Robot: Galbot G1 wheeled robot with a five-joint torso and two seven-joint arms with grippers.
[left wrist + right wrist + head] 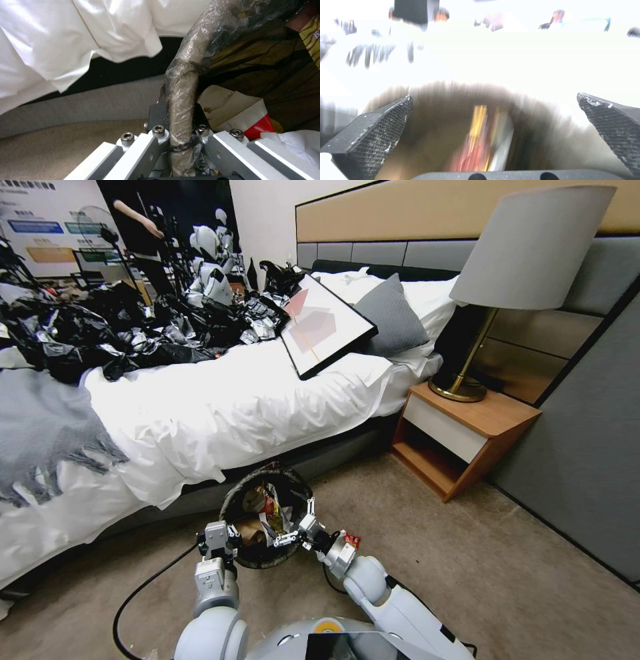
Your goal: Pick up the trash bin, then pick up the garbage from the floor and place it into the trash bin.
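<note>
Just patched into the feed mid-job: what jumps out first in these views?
The trash bin, already stuffed with garbage, sits by the bed, low in the head view. The left gripper is clamped on its bag-covered rim, and the right gripper hangs open at the bin's mouth. Behind, a heap of black bags and a framed picture lie on the bed.

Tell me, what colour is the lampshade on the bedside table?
The lampshade is plain grey, seen best in the head view.
</note>
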